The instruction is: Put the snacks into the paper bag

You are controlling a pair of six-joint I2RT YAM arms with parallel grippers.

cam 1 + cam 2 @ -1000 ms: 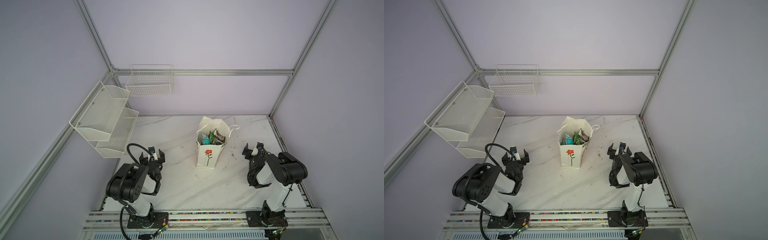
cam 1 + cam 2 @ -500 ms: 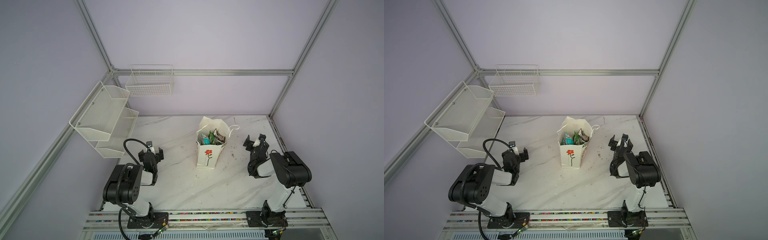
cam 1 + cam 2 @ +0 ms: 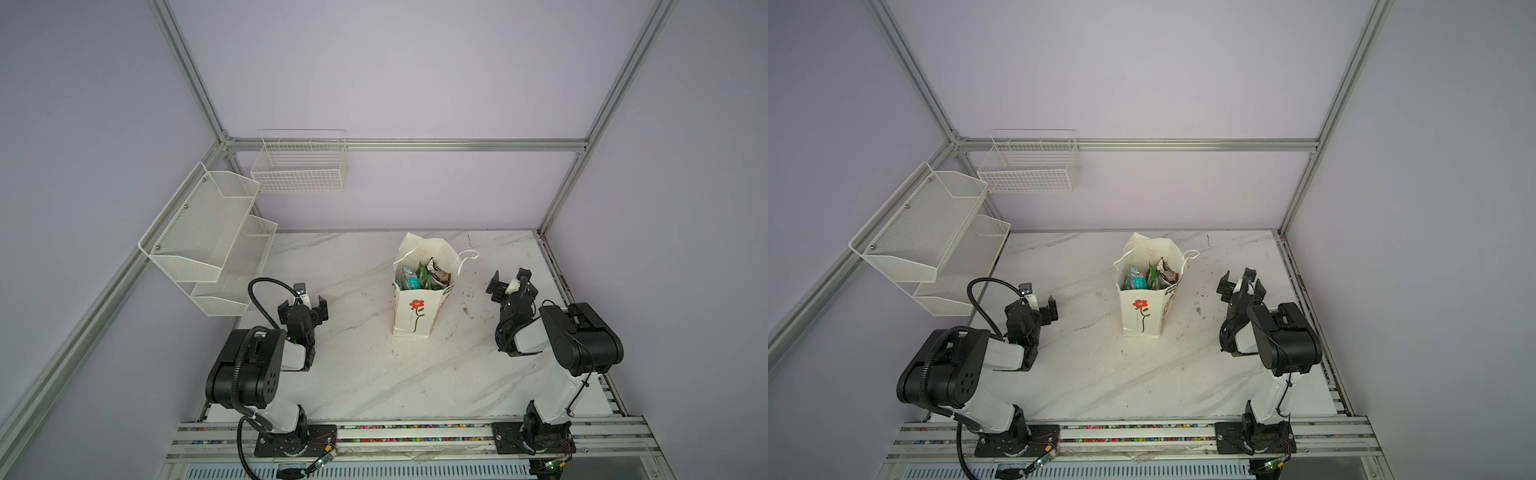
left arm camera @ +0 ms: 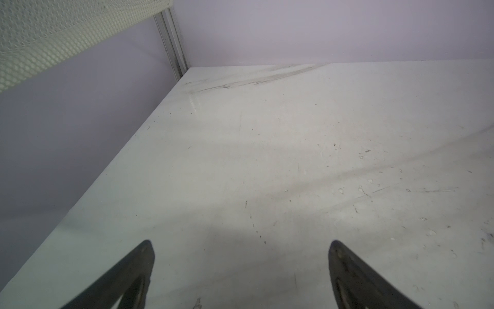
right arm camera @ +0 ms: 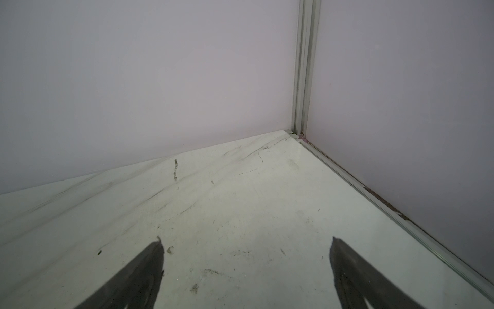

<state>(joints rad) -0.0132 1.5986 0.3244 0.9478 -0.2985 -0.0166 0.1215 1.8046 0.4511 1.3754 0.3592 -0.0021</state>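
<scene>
On the left wall hangs a white two-tier shelf of fine perforated metal with slanted tray fronts. Beside it, on the back wall, is a white basket of thin wire in an open square grid. The table is a smooth white slab with grey marble veins, scuffed and speckled with dark marks.

The left gripper is black and blunt-tipped. Its arm is folded low, with the elbow back over the base rail and the wrist pointing toward the rear left corner. In the left wrist view its fingers stand wide apart with only bare tabletop between them.

The paper bag stands upright near the middle of the table. It is cream and creased, with a red flower on the front and white cord handles. The snacks sit inside it, glossy teal, green and dark brown tops crowding its open mouth.

The right gripper is raised a little higher on a bent arm and aims at the rear right corner. Its jaws are spread wide and hold nothing. Both grippers are well apart from the bag
</scene>
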